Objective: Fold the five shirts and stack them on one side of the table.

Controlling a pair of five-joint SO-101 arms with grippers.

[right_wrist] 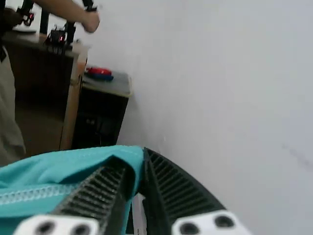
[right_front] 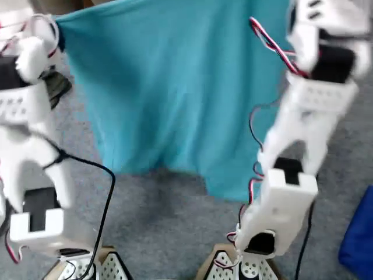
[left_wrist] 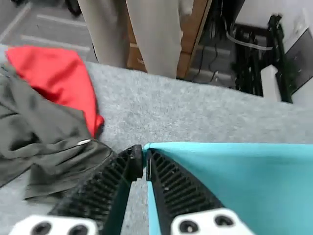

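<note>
**Teal shirt held spread between both my grippers**

The grey table [right_front: 157, 227] fills the high view, its surface like short carpet. Above it hangs the teal shirt [right_front: 175, 93], opened out flat and wide. Its held top edge is the long axis, running from 9 o'clock to 3 o'clock between my two arms. The cloth drops from that edge toward 6 o'clock, toward my bases. The free lower edge is uneven and hangs lowest at about 5 o'clock. It casts a soft shadow on the table beneath.

A crumpled dark grey shirt [left_wrist: 39, 132] lies on the table at 9 o'clock in the high view, beside my left arm. A red shirt [left_wrist: 58, 78] lies touching it, on its far side. A blue garment [right_front: 358, 239] shows at the 4 o'clock edge, well apart from the others.

My left gripper [left_wrist: 145, 159] has its ribbed jaws pressed nearly together, pinching one top corner of the teal shirt. My right gripper [right_wrist: 142, 159] is clamped the same way on the other top corner, where a stitched hem shows against the jaw.
</note>
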